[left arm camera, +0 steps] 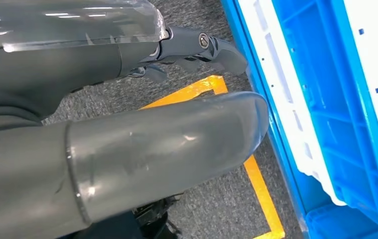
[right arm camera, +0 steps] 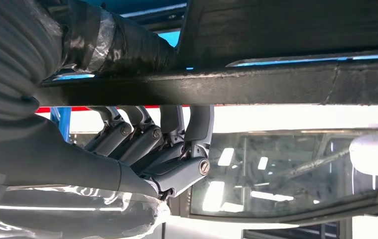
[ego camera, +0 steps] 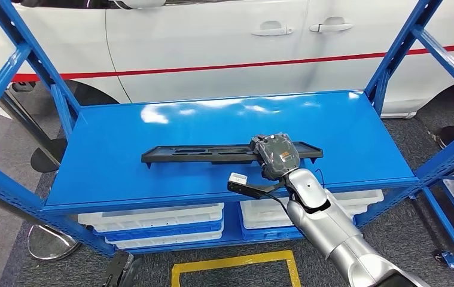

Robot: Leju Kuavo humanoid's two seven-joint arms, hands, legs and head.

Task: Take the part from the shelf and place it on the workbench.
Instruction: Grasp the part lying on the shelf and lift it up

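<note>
We see the long black part (ego camera: 212, 153) lying across the blue shelf (ego camera: 152, 128), our right hand (ego camera: 277, 154) grasping it near its right end; our left hand (left arm camera: 196, 47) hangs loose, holding nothing, near the white bins (left arm camera: 296, 99)

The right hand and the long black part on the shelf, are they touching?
Touching. In the right wrist view the right hand has its fingers hooked onto the black part.
</note>
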